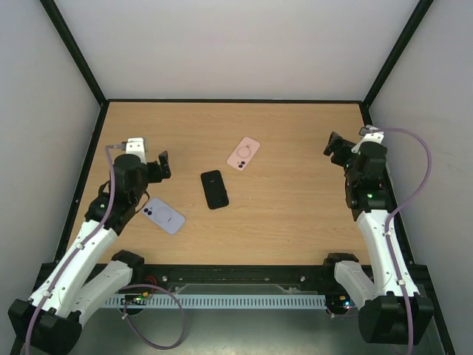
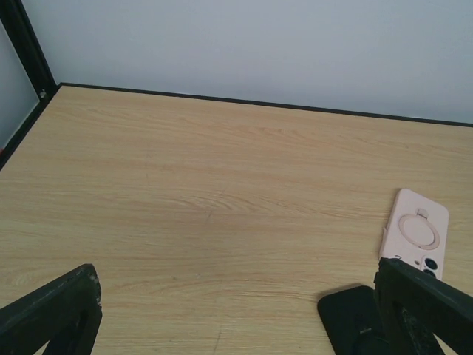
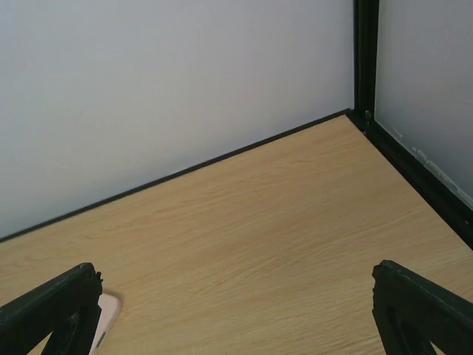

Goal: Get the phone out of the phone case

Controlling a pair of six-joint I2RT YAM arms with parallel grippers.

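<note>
Three phones are seen lying flat on the bench [image 1: 295, 222] in the top view: a pink phone [image 1: 243, 153] just above the centre, a black phone [image 1: 214, 189] at the centre, and a lilac phone [image 1: 163, 215] at the lower left. The left pincer [image 1: 161, 166], at the left, is held wide apart high over the table beyond the lilac phone, and nothing is gripped. The right pincer [image 1: 336, 146], at the upper right, is also spread apart and empty, well away from the phones.

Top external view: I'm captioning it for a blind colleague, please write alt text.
Three phones lie apart on a wooden table: pink phone farthest, black phone central, lavender phone nearest. The left arm and right arm flank them, jaws open, holding nothing.
</note>
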